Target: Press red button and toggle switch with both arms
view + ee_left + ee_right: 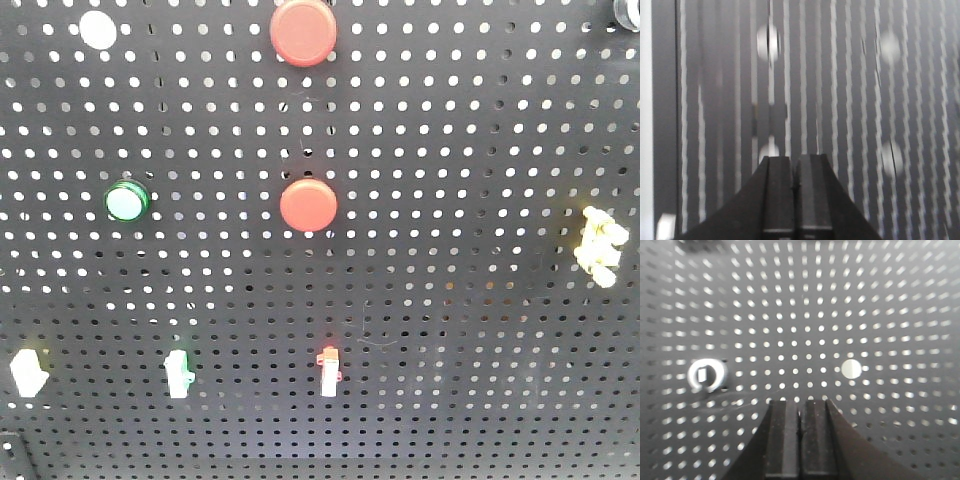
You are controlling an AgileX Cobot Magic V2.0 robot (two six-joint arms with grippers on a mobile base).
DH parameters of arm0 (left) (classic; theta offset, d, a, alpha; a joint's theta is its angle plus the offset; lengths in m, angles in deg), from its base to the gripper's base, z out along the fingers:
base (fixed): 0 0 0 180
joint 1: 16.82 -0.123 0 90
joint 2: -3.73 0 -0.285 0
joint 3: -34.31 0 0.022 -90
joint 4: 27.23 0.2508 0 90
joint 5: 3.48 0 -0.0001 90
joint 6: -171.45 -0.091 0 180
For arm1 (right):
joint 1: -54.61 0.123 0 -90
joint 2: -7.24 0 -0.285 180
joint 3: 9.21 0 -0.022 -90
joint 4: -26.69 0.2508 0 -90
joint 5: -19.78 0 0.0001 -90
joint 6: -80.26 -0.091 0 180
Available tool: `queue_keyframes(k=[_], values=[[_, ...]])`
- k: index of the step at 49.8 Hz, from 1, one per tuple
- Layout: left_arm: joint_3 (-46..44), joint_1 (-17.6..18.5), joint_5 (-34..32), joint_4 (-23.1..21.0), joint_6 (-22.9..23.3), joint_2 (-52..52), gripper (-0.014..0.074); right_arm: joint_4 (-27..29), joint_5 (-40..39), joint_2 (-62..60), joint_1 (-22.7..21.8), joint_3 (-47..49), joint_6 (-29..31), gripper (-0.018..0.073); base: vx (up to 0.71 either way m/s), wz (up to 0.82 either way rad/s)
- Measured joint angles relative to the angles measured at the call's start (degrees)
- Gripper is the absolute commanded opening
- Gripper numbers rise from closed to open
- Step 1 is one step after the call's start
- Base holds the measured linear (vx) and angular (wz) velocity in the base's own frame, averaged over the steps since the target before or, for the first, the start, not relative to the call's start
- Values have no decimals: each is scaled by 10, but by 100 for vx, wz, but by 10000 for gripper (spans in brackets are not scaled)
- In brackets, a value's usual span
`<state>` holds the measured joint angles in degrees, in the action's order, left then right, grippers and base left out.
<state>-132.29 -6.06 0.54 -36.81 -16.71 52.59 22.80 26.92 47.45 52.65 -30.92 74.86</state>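
Exterior front-facing view puts one red button [308, 204] centred on the pegboard [480, 335], a second red button [303, 30] at its top edge and toggle switches [329, 370] along the bottom row, while left gripper [794, 160] and right gripper [801, 404], both closed, look mid-approach, each tip next needing alignment with its control.

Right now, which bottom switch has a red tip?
The rightmost switch, under the lower red button; the left switch is white, the middle switch green-tipped.

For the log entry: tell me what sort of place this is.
Probably a test rig in a lab, not a home: a black pegboard holding a red button, a green button and a toggle switch. Nothing beyond the board shows.
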Motion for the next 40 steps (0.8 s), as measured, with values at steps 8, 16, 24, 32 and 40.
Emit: queue_keyframes(k=[8, 16, 24, 32, 40], values=[[-37, 0, 2, -10, 0, 2, 2, 2, 8, 1, 0, 5, -5, -3, 0, 0], [-46, 9, 98, -16, -34, 9, 2, 27, 51, 1, 0, 5, -24, -3, 0, 0], [-45, 56, 174, -112, -151, 59, 2, 30, 71, 1, 0, 5, -27, -3, 0, 0], [-66, 145, 200, -287, -349, 128, 2, 31, 75, 1, 0, 5, -28, -3, 0, 0], [-129, 224, 206, -388, -464, 217, 2, 31, 75, 1, 0, 5, -28, -3, 0, 0]])
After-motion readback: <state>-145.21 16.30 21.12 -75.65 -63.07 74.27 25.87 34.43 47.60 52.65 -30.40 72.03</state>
